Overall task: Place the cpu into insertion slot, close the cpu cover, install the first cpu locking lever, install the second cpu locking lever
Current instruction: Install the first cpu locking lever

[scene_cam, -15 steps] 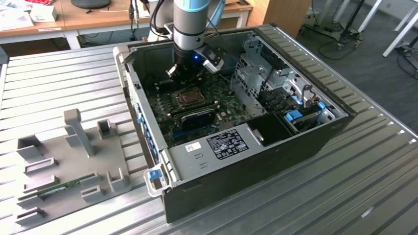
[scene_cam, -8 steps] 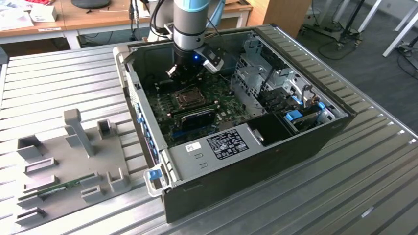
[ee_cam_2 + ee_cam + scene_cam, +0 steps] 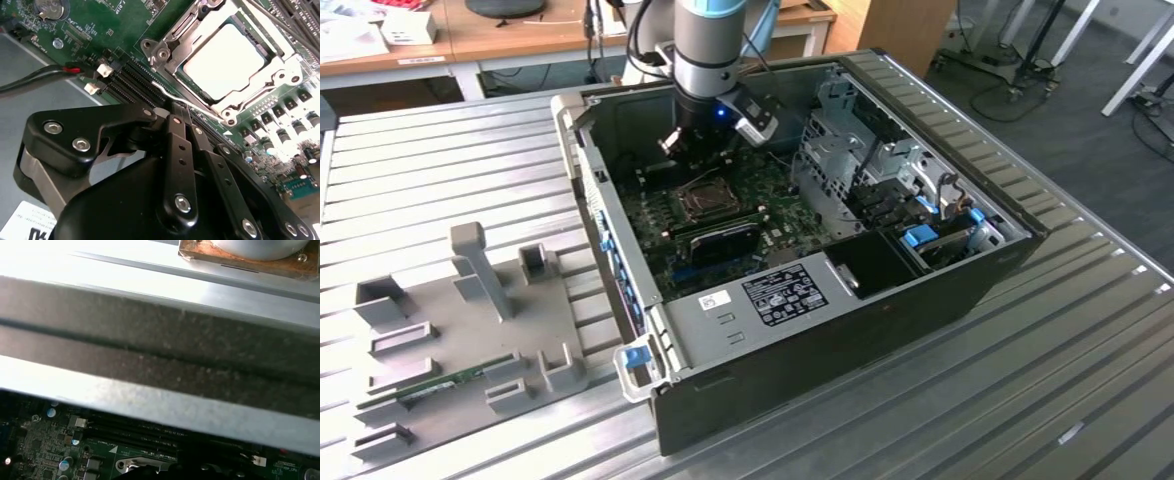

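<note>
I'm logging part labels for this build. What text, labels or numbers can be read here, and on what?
None reads legibly.
Black-and-white label on the grey metal shroud, exterior view: too small.
Small white sticker beside it: too small.
White print on the green circuit board, second wrist view: blurred.
White label with dark print, second wrist view: cut off, blurred.

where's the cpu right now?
In the second wrist view, the cpu sits in the insertion slot, framed by the cover, just beyond the gripper.

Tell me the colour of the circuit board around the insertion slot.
Green; the circuit board shows it best in the second wrist view.
</note>
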